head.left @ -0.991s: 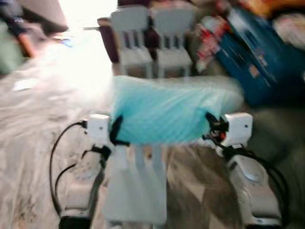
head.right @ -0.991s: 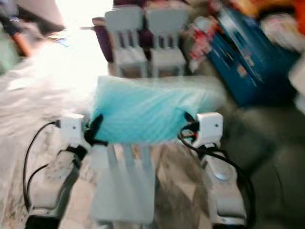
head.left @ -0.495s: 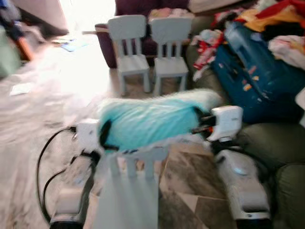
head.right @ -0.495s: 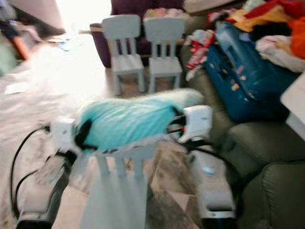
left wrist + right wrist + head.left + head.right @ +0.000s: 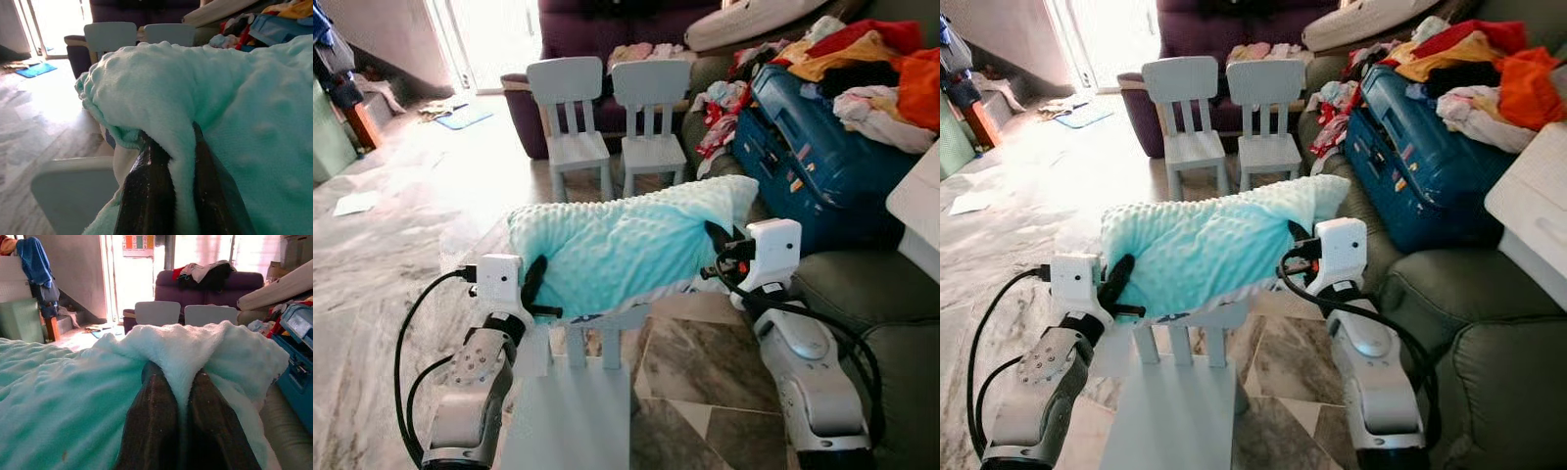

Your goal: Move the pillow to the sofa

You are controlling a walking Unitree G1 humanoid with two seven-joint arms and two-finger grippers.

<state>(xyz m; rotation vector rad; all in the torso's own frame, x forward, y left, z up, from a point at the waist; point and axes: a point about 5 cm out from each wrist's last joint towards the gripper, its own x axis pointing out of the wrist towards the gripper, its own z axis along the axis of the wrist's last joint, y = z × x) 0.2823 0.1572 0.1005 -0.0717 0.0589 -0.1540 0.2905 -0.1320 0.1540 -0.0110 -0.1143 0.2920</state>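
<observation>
A turquoise bumpy pillow [image 5: 617,245] hangs in the air in front of me, held at both ends. My left gripper [image 5: 534,282] is shut on its left edge, and the fabric is pinched between the black fingers [image 5: 146,196]. My right gripper [image 5: 717,238] is shut on the right end, where a white fold sits between its fingers [image 5: 151,426]. The pillow's lower edge lies just above the back of a small pale blue chair [image 5: 573,392]. A grey-green sofa [image 5: 1469,343] stands at my right, close to the right arm.
Two more small blue chairs [image 5: 607,113] stand ahead before a purple sofa [image 5: 597,29]. A blue suitcase [image 5: 822,166] under heaped clothes [image 5: 871,69] lies on the right sofa. A white box corner [image 5: 1538,206] juts in at right. Marble floor [image 5: 391,225] opens to the left.
The view has sharpened. Both grippers keep their hold on the pillow, which now sits a little higher against the near chair's back.
</observation>
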